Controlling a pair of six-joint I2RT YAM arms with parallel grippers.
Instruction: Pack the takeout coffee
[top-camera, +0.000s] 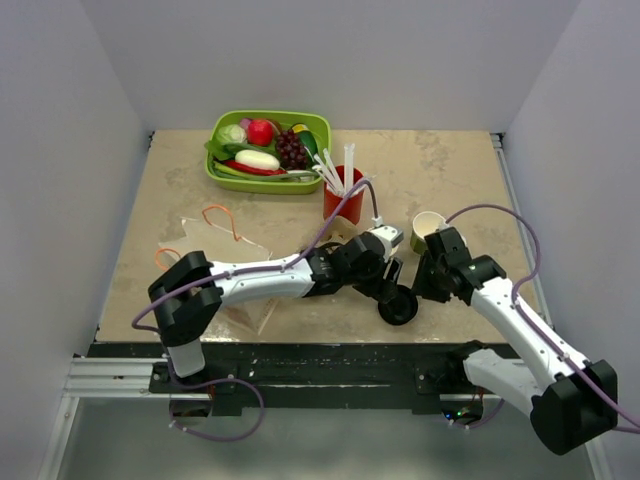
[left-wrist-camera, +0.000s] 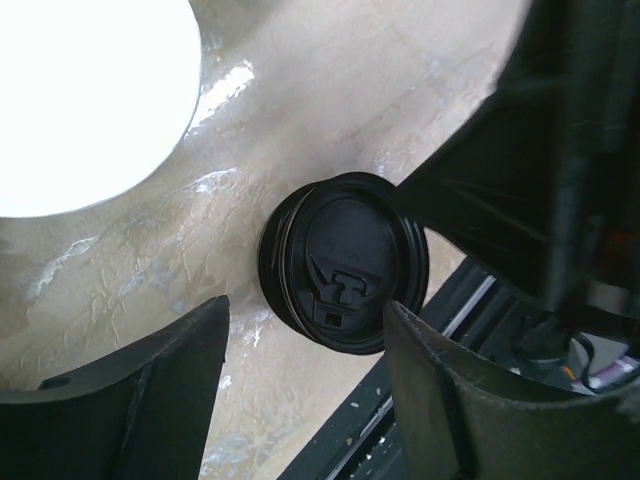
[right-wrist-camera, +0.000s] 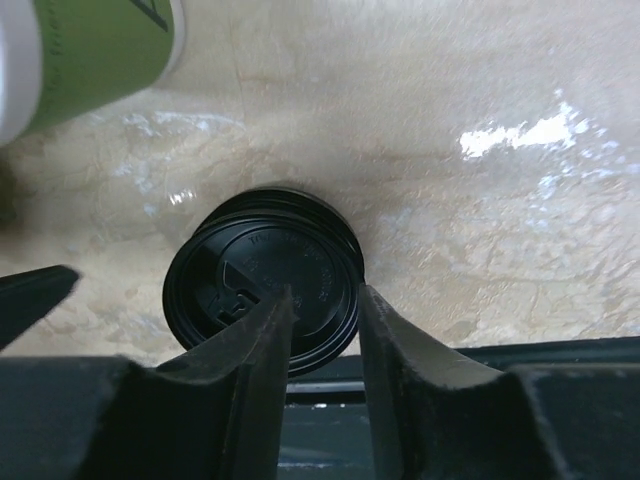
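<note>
The takeout coffee cup (top-camera: 428, 228), green with a white inside, stands upright without a lid right of centre; its green wall (right-wrist-camera: 90, 60) shows at the upper left of the right wrist view. Its round black lid (top-camera: 398, 308) lies flat near the table's front edge. My left gripper (left-wrist-camera: 307, 305) is open, its fingers wide apart just short of the lid (left-wrist-camera: 343, 262). My right gripper (right-wrist-camera: 325, 292) is open a little, with one finger over the lid (right-wrist-camera: 262, 290) and the other just outside its rim. Both grippers (top-camera: 392, 288) (top-camera: 420, 290) meet at the lid.
A red cup with white sticks (top-camera: 343, 195) stands behind my left arm. A green tray of toy vegetables (top-camera: 222, 172) sits at the back. Brown cardboard (top-camera: 255, 310) lies under my left arm. The black front rail (top-camera: 320, 352) runs just beyond the lid.
</note>
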